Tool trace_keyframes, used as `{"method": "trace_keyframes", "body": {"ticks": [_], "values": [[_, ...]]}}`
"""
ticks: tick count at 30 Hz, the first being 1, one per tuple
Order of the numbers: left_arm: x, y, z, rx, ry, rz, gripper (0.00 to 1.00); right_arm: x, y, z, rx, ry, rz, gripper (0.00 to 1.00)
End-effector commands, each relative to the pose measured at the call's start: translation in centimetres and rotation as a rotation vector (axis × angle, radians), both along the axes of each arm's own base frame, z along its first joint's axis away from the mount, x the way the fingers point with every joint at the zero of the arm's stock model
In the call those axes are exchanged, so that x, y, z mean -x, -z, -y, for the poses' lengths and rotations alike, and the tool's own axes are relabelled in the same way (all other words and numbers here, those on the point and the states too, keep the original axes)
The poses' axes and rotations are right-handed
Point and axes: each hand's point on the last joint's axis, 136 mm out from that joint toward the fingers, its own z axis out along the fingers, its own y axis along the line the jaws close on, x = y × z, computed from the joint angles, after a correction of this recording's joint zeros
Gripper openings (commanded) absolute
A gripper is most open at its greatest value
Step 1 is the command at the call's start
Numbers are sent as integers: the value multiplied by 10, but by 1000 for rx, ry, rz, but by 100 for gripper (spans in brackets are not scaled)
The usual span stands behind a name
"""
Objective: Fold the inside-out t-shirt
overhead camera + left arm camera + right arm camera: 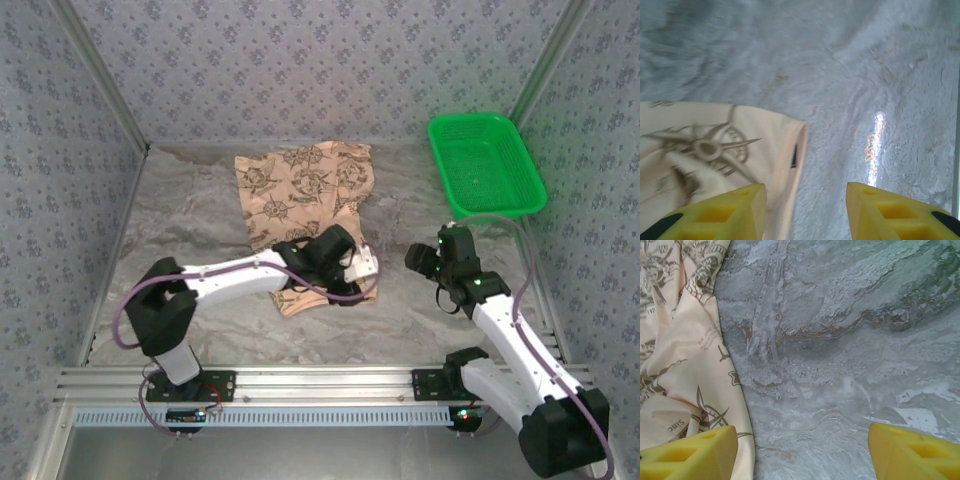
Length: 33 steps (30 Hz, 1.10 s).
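Observation:
The inside-out t-shirt (300, 190) lies crumpled and partly doubled over at the middle back of the table, peach-tan with dark compass prints. My left arm reaches across its near part. The left gripper (367, 265) sits at the shirt's right edge. In the left wrist view the left gripper (805, 212) is open, and the shirt's pale hem (790, 165) runs just inside its left finger (735, 212), over bare table. The right gripper (420, 258) hovers to the right of the shirt. Seen from the wrist, the right gripper (802, 455) is wide open above marble, with the shirt (685, 365) under its left finger.
A green plastic basket (487, 165) stands at the back right, with nothing in it. The table (190, 220) is grey marble-patterned. Patterned walls close in the left, back and right sides. An aluminium rail (320, 380) runs along the near edge.

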Motion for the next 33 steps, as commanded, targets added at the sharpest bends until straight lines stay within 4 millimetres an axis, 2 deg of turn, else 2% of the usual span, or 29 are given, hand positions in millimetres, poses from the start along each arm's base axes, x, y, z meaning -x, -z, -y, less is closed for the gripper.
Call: {"method": "trace_keyframes", "body": {"ticks": [1,4,6,10,13,15,18,20,25,27,28,29,31,33], "values": [[-2,12,-11,-109,65,67,44,13,13,-4,-47,-18,-70,71],[-6,24,-25,-173,61,104,44,20,25,-8,-58,-45,-106,71],[-8,23,-22,-168,62,106,45,23,34,-11,-71,-58,-124,71],[-7,21,-1,-123,77,96,44,27,48,-13,-85,-63,-166,69],[-15,23,-6,-124,18,87,43,26,47,-23,-127,-108,-178,67],[-28,18,-19,-120,-88,73,43,26,46,-28,-134,-140,-183,67],[-64,-1,-49,-65,-380,-3,43,24,44,-31,-111,-171,-178,66],[-86,-14,-74,10,-602,-79,44,19,38,-32,-97,-178,-157,65],[-127,-29,-137,230,-989,-229,46,3,20,-45,-56,-235,-105,63],[-142,-26,-155,265,-1065,-248,47,-3,15,-53,-24,-264,-95,63],[-152,-22,-165,260,-1097,-242,51,-7,13,-57,-10,-280,-92,63],[-161,-15,-171,245,-1115,-248,52,-10,13,-62,0,-296,-97,63],[-174,0,-175,229,-1120,-300,51,-17,11,-70,9,-325,-108,63],[-183,12,-171,235,-1085,-350,50,-23,10,-77,17,-347,-120,64]]}}
